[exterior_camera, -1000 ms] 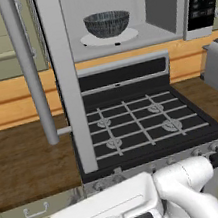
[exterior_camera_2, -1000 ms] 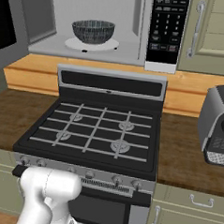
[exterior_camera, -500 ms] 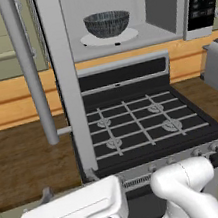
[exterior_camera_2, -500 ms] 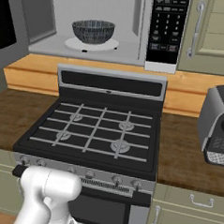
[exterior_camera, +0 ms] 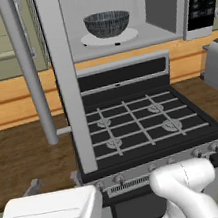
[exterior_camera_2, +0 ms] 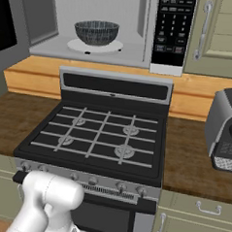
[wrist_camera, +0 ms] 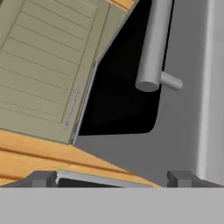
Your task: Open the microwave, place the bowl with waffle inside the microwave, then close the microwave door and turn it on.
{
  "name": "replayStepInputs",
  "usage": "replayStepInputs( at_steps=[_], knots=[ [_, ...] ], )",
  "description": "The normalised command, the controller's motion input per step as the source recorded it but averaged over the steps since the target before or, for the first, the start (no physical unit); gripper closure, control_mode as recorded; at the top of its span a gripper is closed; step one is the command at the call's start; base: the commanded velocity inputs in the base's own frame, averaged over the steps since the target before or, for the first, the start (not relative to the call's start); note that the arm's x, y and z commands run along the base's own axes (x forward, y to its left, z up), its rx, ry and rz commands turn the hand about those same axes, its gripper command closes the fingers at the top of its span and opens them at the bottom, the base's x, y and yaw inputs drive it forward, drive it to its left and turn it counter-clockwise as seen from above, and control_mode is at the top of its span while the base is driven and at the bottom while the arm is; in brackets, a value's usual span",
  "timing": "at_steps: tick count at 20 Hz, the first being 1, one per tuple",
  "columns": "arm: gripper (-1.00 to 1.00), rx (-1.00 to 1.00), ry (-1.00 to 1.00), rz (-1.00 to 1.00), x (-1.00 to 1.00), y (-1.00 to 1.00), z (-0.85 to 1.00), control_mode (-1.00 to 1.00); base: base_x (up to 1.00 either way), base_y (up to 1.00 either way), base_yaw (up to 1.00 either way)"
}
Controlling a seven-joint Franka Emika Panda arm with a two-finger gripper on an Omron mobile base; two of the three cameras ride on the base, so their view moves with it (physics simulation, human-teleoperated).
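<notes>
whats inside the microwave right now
The speckled bowl sits on the white turntable in the open microwave. The bowl's wall hides whatever is in it, so no waffle can be made out.

light: bright and even, no lamp to be seen | shadows: very soft, a little dark under the stove (exterior_camera_2: 95,136) grates | glare: none, the microwave door (wrist_camera: 175,109) glass is flat black | blur: pictures look a bit soft and blocky | edges: lines stay straight, no bending | focus: near and far look the same
</notes>
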Motion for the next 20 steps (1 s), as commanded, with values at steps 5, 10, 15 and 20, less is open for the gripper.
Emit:
replayStepInputs(
  at_steps=[5,10,15,20],
  knots=[
    [-1.0,0.0,-0.09,-0.32,0.23,0.0,0.0,-1.0,0.0,0.0,0.0],
    [-1.0,0.0,-0.1,-0.29,0.35,0.05,0.0,-1.0,0.0,0.0,0.0],
    [-1.0,0.0,-0.09,-0.2,0.46,0.12,0.0,-1.0,0.0,0.0,0.0],
    [-1.0,0.0,-0.08,-0.13,0.5,0.0,0.0,-1.0,0.0,0.0,0.0]
  ],
)
